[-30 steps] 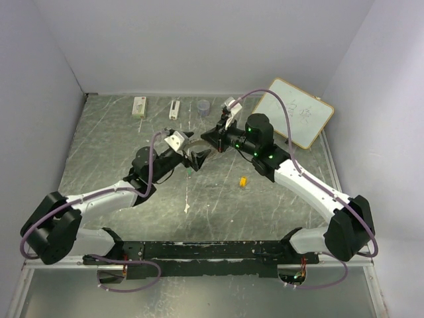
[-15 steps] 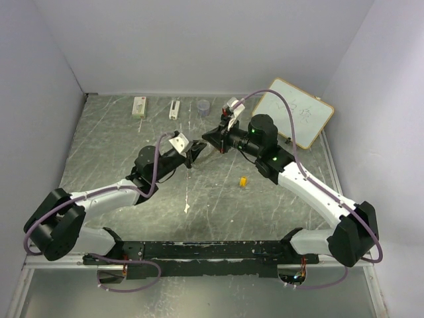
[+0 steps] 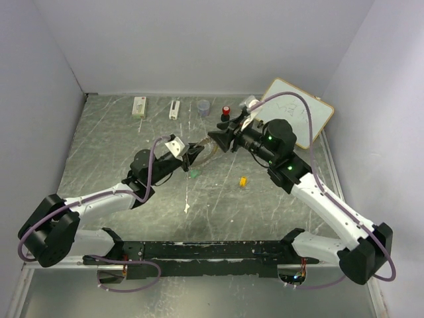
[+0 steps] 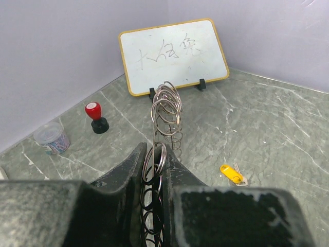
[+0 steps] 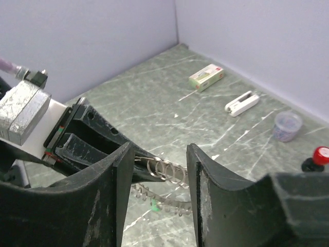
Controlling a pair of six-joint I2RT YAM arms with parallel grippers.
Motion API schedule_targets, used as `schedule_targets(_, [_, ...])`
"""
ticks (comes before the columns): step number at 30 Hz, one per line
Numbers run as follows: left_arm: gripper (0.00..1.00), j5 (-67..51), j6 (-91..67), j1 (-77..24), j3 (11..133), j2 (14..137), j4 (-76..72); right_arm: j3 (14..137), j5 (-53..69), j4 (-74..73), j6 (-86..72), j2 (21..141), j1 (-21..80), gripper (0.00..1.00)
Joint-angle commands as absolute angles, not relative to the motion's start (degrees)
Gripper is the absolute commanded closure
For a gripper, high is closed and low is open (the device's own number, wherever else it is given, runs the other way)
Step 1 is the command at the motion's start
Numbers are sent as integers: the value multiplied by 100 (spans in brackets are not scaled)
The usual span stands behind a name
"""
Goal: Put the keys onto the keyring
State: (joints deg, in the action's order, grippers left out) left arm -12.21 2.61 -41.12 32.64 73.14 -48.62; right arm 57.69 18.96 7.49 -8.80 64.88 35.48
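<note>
Keyring (image 4: pixel 165 110) aloft; keys (image 3: pixel 243 180) (green, yellow) seemingly loose.

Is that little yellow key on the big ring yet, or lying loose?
Loose. The yellow key lies on the table, apart from the keyring, which the left gripper holds.

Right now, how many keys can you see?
2. The yellow key lies on the table right of centre; the green key sits just below the keyring, near the left fingers. More may hide among the rings.

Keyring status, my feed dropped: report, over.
Left gripper shut on keyring. Right gripper open, straddling its far end. Yellow key loose on table, green key beneath ring. Nothing blocking.
</note>
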Motion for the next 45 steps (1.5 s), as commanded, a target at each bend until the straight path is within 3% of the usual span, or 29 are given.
schedule_targets(1, [93,-1262,272,-4133,3220,7031,-5232,5626,1081,625,-792,6211,3526,55])
schedule_targets(24, [93,-1768,69,-4127,2989,6366,-4903,5136,1099,624,-603,5867,3526,52])
schedule_targets(34, [93,-1437,-345,-4123,3538,6168,-3820,4987,-463,425,-1015,5698,3519,48])
schedule_targets(45, [93,-1203,-650,-4123,4102,6105,-2826,4900,-926,230,-1055,5529,3470,45])
